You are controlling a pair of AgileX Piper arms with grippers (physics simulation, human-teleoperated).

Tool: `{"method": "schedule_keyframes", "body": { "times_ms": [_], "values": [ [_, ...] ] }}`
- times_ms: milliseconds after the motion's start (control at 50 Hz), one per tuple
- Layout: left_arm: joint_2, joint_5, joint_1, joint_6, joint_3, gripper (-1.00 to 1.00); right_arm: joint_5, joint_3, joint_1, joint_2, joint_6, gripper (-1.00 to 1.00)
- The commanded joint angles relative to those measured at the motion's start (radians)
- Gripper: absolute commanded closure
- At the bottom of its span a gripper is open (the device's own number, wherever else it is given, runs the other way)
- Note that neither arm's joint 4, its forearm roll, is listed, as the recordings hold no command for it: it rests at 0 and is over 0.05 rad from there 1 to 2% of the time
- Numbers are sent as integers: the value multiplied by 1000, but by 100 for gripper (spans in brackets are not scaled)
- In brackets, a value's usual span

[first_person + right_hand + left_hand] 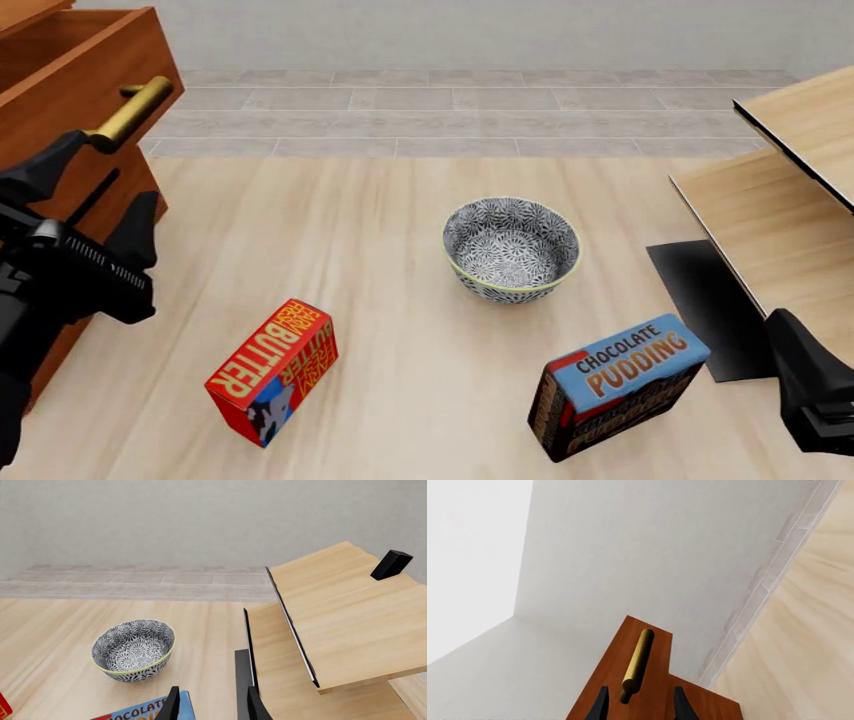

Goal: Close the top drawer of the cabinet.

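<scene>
This looks like a rendered household room, kitchen-like. A pale wooden table (pixel 441 330) carries a patterned bowl (pixel 511 248), a butter box (pixel 272 372) and a chocolate pudding box (pixel 617 385) (pantry goods, plainly). A reddish-brown cabinet (pixel 74 110) with a brass handle (pixel 130 113) stands at the left, pale shelving (pixel 787 200) at the right, with blank grey walls (pixel 467 25) behind.
</scene>
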Motion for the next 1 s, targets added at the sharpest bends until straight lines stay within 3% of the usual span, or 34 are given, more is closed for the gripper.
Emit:
{"method": "schedule_keyframes", "body": {
  "times_ms": [20, 1000],
  "values": [
    [-2, -9, 42, 1, -8, -100, 1, 0, 0, -1, -1, -100],
    [-19, -8, 165, -40, -6, -100, 5, 0, 3, -2, -10, -100]
  ]
}}
